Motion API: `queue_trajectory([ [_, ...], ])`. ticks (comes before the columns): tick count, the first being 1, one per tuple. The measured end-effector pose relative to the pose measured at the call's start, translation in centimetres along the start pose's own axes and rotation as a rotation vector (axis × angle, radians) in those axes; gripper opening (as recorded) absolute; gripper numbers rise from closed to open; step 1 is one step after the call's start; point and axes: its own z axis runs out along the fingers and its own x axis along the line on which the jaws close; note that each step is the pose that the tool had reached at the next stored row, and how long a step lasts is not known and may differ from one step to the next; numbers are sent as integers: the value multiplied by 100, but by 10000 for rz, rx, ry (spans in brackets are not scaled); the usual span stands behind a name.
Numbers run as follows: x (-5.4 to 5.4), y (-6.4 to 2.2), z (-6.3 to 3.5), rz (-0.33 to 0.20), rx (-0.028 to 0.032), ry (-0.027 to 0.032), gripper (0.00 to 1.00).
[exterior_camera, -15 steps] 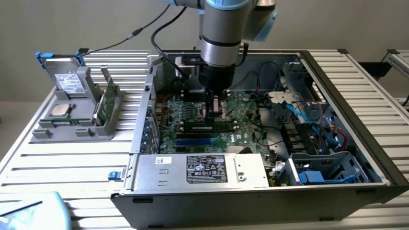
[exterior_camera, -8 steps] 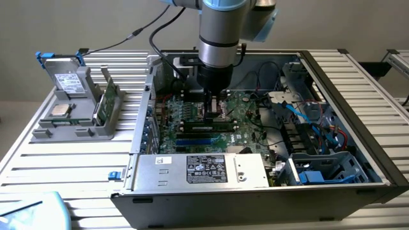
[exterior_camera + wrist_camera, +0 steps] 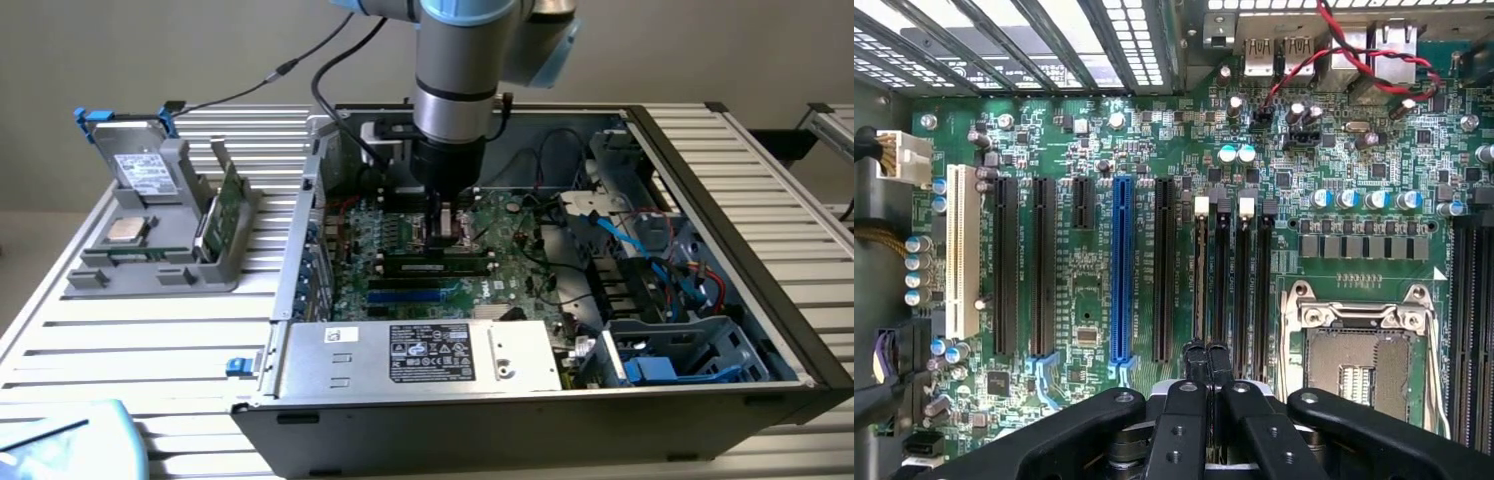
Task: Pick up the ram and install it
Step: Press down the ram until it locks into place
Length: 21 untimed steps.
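You are looking at the gripper (image 3: 447,228) hanging low inside the open computer case (image 3: 747,250), its fingers (image 3: 1194,370) pressing tightly together and gripping nothing you can make out. The ram (image 3: 430,266) is sitting lengthwise in a black slot on the motherboard (image 3: 1094,150), just at the gripper's 6 o'clock in the exterior view; whether they are touching is not clear.
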Motion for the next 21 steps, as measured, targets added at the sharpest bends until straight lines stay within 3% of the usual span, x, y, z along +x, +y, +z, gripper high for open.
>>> queue_trajectory([
  [21,-2,4,28,0,10,0,11],
])
